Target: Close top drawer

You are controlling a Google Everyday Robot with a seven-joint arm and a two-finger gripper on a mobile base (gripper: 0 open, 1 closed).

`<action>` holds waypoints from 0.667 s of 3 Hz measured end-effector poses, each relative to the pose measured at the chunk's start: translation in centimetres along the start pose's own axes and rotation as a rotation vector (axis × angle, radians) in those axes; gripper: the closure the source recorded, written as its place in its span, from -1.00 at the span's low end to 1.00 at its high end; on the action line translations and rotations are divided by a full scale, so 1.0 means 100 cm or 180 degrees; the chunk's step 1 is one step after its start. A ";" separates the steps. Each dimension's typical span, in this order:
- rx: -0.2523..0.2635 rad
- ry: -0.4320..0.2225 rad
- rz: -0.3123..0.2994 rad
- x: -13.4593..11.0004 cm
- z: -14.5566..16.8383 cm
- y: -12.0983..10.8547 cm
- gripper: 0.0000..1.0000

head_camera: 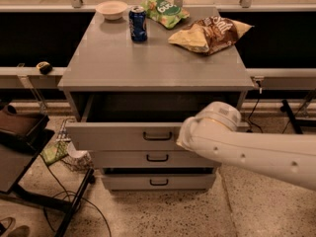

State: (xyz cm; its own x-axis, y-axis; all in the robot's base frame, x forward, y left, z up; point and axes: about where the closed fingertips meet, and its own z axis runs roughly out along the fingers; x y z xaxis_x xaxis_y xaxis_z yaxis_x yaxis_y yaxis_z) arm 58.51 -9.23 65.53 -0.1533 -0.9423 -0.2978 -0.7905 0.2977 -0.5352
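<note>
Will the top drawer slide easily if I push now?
The top drawer looks a rigid box, likely sliding straight. Nothing shows inside, so probably light. The hand sits at its front, right of the handle; an off-centre push might skew it.

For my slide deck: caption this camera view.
Robot arm at the front of the open top drawer, end effector hidden behind the arm.

The top drawer (123, 136) is open. The gripper (188, 138) on the white arm (256, 154) is by its front, right side.
</note>
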 end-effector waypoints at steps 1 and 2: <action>0.0000 -0.0003 -0.0001 -0.001 0.001 0.000 1.00; 0.0016 -0.0051 -0.0009 -0.008 0.018 -0.018 1.00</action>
State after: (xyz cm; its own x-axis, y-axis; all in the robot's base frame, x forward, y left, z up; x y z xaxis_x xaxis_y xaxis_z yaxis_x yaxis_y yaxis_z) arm 61.17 -8.74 65.28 -0.1413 -0.9405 -0.3088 -0.7878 0.2958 -0.5402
